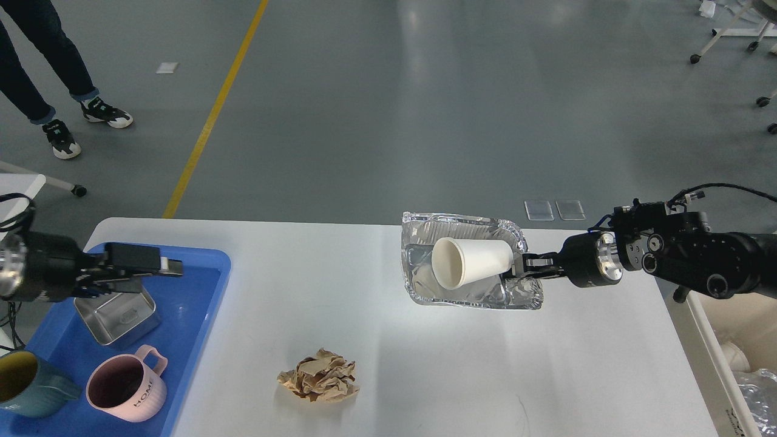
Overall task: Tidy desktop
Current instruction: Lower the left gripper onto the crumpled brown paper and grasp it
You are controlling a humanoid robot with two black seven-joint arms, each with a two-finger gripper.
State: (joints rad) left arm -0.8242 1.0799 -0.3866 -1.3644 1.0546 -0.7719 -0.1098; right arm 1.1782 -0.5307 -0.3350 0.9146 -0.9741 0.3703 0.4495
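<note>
The desktop (425,364) fills the lower centre of the head view, with a blue tray (206,291) at its left end and a cream bin (728,340) off its right edge. The right gripper (527,267) is clenched on the near-right rim of a foil tray (470,291), which appears lifted clear of the surface; a white paper cup (470,262) lies on its side inside it, mouth toward the camera. The left gripper (155,268) hangs over the blue tray above a steel tin (118,306); whether its fingers are parted cannot be told. A pink mug (124,389) and a teal mug (27,385) stand in the tray. A crumpled brown paper (318,379) lies loose on the desktop. Step in hand, by judgement: holding the foil tray and cup still while the left gripper moves toward the paper. The next move is the left gripper reaching down to the brown paper, with the foil tray kept level, since the cup may roll out. The paper is still to be cleared.
</note>
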